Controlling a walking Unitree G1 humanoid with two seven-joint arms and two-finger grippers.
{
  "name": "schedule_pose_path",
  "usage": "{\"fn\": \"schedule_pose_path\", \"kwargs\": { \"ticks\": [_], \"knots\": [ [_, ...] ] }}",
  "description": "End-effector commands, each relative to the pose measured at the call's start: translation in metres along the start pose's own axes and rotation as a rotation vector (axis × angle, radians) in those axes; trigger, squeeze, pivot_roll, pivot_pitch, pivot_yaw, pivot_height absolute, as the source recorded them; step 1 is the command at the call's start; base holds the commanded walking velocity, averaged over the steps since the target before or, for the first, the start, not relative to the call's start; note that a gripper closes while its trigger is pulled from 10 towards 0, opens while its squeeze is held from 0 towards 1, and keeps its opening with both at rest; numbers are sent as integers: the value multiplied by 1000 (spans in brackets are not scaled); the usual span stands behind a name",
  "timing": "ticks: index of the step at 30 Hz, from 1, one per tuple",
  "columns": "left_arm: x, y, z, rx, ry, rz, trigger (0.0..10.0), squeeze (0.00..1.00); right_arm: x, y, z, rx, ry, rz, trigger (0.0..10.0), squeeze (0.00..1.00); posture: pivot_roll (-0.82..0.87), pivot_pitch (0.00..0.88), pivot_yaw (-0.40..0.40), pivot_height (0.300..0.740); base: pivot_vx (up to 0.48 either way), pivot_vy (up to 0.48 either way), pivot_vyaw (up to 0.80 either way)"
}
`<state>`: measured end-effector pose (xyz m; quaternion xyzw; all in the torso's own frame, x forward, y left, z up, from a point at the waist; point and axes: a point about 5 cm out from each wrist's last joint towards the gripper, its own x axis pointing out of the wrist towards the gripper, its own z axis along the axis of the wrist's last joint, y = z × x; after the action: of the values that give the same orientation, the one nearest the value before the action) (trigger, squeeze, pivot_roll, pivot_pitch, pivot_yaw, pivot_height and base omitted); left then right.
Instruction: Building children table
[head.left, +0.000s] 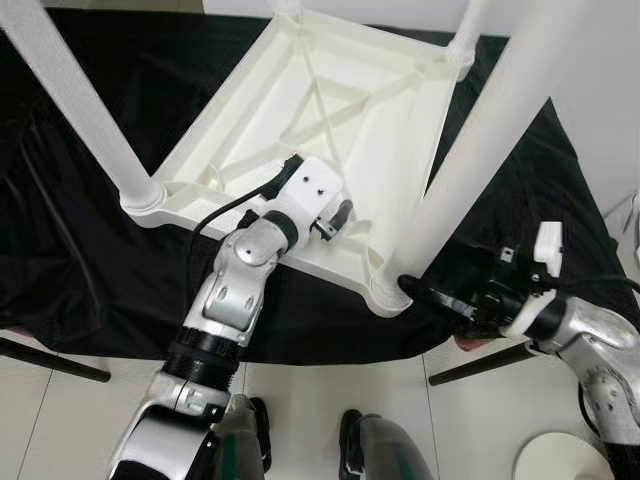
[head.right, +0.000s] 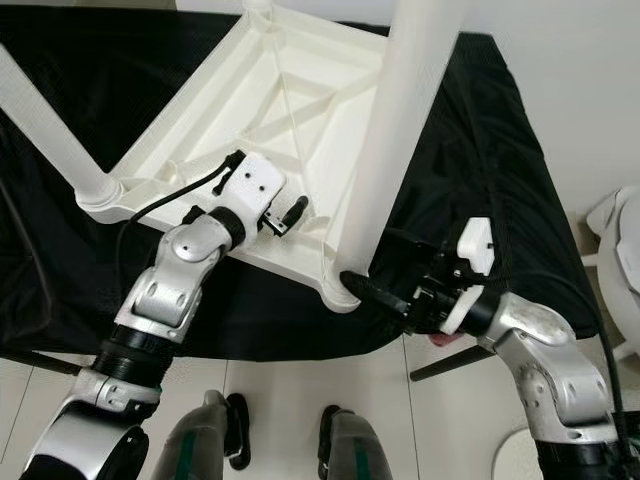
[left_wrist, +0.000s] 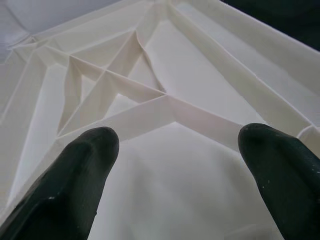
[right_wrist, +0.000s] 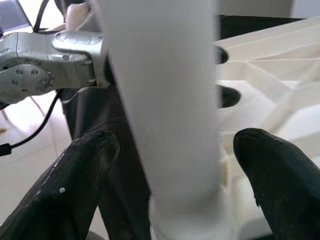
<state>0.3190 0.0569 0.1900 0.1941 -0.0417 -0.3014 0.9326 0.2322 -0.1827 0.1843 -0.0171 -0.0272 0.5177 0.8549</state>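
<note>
Head eyes look down on the upturned table (head.left: 320, 120); wrist views sit close.

From my remote station: a black cloth (head.left: 90, 260) drapes the work surface, above pale floor tiles (head.left: 300, 420); a white round object (head.left: 560, 462) sits nearby.

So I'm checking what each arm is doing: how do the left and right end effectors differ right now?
The left end effector is over the ribbed underside of the upturned white table, fingers spread with nothing between them. The right end effector is at the table's near corner, fingers either side of the base of a white leg standing in its socket. Both are open, with black fingers.
</note>
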Motion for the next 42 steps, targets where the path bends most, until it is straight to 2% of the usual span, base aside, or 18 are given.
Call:
{"fn": "schedule_pose_path", "kwargs": {
  "ticks": [1,2,3,7,11,14,19,25,30,39,42],
  "knots": [
    [-5,-1,1,-19,2,-10,10000,0,4,-1,-3,-4,6,22,10000,0,-70,81,-39,740,0,0,0],
    [-5,-1,1,-19,2,-10,10000,0,4,-1,-3,-4,6,22,10000,0,-70,81,-39,740,0,0,0],
    [-14,-4,3,-37,-8,-36,10000,0,12,-3,-3,-19,0,49,10000,0,-60,78,-50,740,0,0,0],
    [-20,-5,4,-61,-17,-49,10000,0,16,-7,-3,-34,-2,38,10000,0,-50,78,-59,740,0,0,0],
    [-40,-7,-3,-101,2,-28,10000,0,13,-30,-1,-111,-1,-93,10000,0,-48,82,-72,740,0,0,0],
    [-41,-7,-4,-103,11,-21,10000,0,13,-31,-1,-119,-3,-106,10000,0,-48,82,-72,740,0,0,0],
    [-44,-6,-4,-126,15,-28,10000,0,14,-38,-2,-142,-27,-200,10000,0,-54,82,-72,740,0,0,0],
    [-44,-5,-6,-116,25,-57,10000,0,23,-37,-5,-138,-74,-269,10000,0,-69,82,-63,740,0,0,0],
    [-43,-3,-10,-103,45,-80,10000,0,14,-43,-9,-152,-85,-363,10000,0,-82,81,-48,740,0,0,0],
    [-40,-3,-8,-118,43,-28,10000,0,14,-44,-10,-144,-101,-389,10000,0,-82,86,-40,740,0,0,0],
    [-41,-2,-6,-127,36,-11,10000,0,12,-50,-10,-142,-105,-431,10000,0,-77,88,-43,740,0,0,0]
  ]
}}
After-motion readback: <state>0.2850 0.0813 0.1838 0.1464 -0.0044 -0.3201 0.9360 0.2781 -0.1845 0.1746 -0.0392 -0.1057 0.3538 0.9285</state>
